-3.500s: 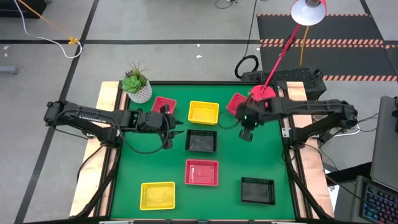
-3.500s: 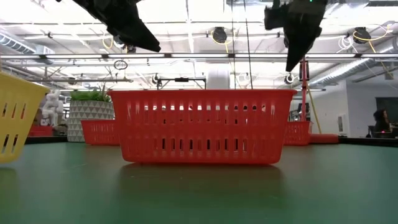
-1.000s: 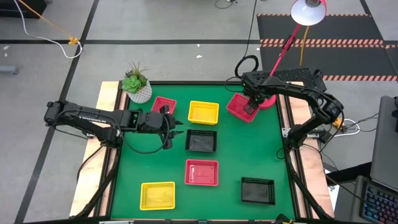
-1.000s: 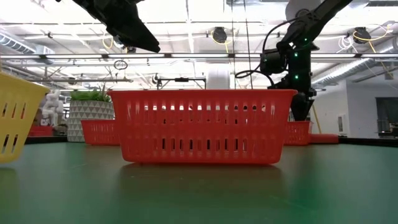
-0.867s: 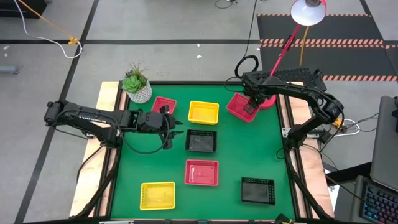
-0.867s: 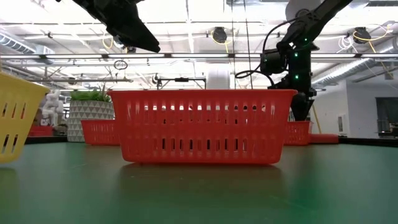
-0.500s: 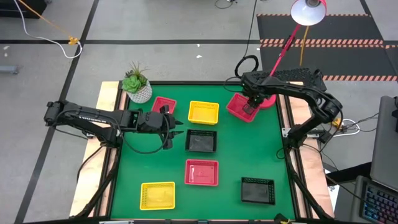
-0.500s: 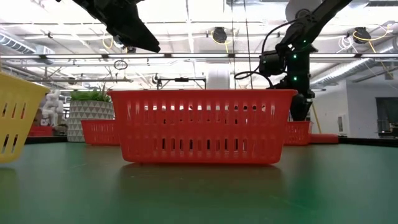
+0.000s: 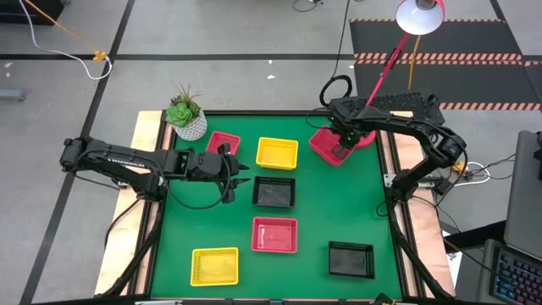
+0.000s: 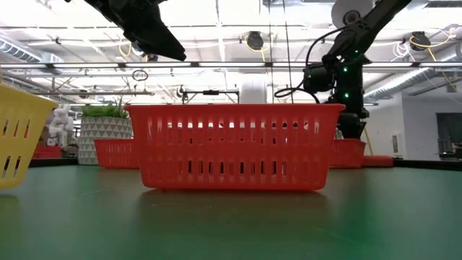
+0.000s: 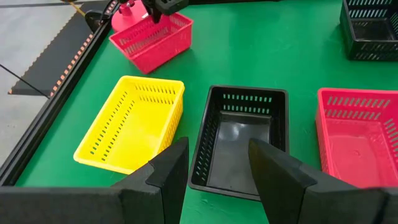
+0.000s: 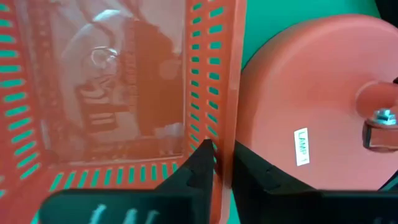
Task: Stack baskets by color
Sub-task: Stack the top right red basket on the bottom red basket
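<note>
My right jaws [image 12: 219, 163] pinch the side wall of the red basket [image 9: 329, 145] at the counter's [image 9: 339, 212] far right corner, one finger inside, one outside, right against the lamp base [image 12: 311, 106]. My left jaws [image 11: 214, 168] hang part open and empty above the black basket [image 11: 242, 140], yellow basket [image 11: 132, 129] just beside it.

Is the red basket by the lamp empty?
Empty. The right wrist view shows the red basket's bare bottom, with only the right gripper's fingers pinching its wall.
</note>
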You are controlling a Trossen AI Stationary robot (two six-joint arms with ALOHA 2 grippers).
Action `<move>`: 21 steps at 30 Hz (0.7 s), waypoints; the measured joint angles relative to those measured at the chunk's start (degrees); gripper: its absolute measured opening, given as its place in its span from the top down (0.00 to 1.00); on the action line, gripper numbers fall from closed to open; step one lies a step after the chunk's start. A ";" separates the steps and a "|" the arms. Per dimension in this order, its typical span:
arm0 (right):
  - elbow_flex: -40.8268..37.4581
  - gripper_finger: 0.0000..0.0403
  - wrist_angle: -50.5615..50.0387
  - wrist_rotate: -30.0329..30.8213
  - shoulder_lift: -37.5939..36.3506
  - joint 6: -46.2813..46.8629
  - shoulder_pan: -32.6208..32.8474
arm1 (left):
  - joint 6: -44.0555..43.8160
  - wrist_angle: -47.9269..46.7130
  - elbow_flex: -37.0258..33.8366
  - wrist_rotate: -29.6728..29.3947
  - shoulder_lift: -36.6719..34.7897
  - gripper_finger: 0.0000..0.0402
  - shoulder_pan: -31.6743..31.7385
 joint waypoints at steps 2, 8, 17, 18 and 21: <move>-1.15 0.95 0.12 0.09 -0.08 0.01 0.00 | 0.00 0.01 0.00 0.00 0.00 0.58 0.00; -1.89 0.98 -0.17 0.03 -1.60 0.25 0.46 | 0.00 0.06 0.00 0.00 0.00 0.58 0.00; -2.21 0.98 -4.16 -4.24 -9.35 2.98 3.07 | 0.11 0.36 0.00 0.00 0.00 0.58 0.00; -2.21 0.98 -5.00 -4.81 -10.52 3.70 3.62 | 0.11 0.44 0.00 0.00 0.00 0.58 0.00; -2.21 0.98 -7.41 -6.25 -14.02 6.11 5.70 | 0.11 0.44 0.00 0.00 0.00 0.58 0.00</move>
